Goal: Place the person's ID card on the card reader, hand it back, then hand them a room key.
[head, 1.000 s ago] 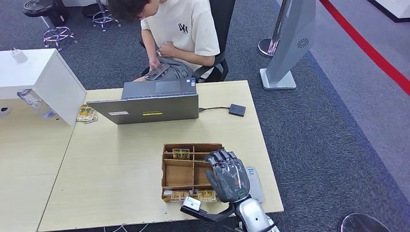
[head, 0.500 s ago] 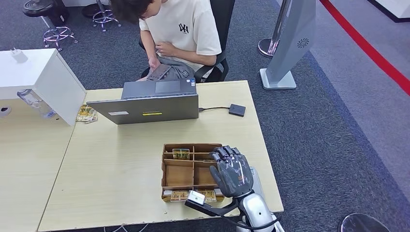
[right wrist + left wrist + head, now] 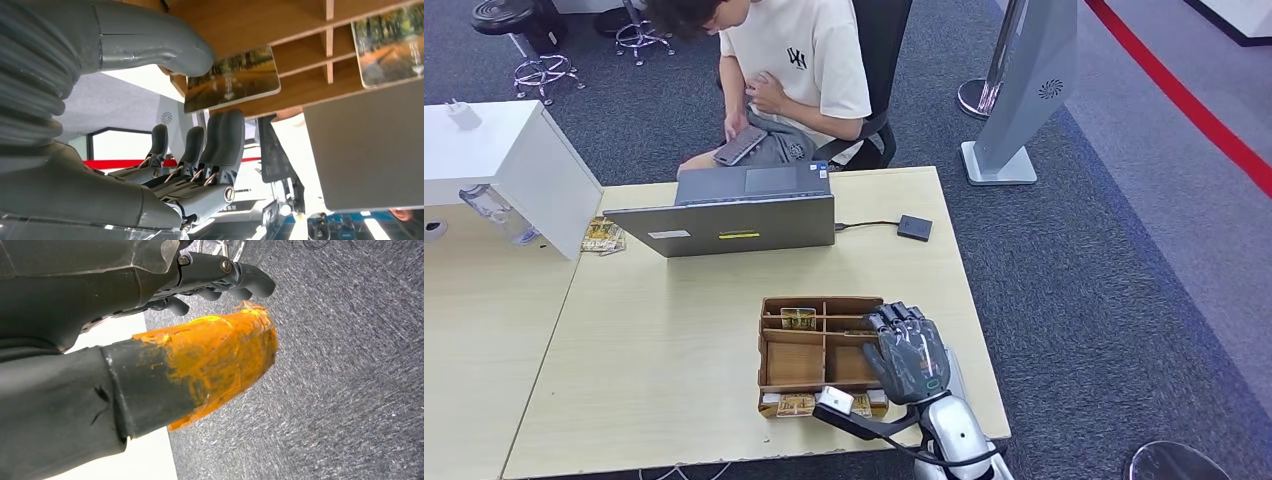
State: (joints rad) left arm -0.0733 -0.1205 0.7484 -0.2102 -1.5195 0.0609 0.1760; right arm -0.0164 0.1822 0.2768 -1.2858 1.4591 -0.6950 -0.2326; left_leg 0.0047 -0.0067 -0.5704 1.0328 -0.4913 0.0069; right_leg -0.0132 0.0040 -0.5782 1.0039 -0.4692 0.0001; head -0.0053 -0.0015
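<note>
The right hand is seen over the right end of the wooden tray on the desk, fingers extended and apart from a card there, nothing gripped. The left hand hangs over carpet, fingers extended, empty. A person sits behind the laptop.

Small black logo on T-shirt, unreadable

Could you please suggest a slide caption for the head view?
Right hand poised over the wooden card organizer while a seated person waits behind the laptop.
</note>
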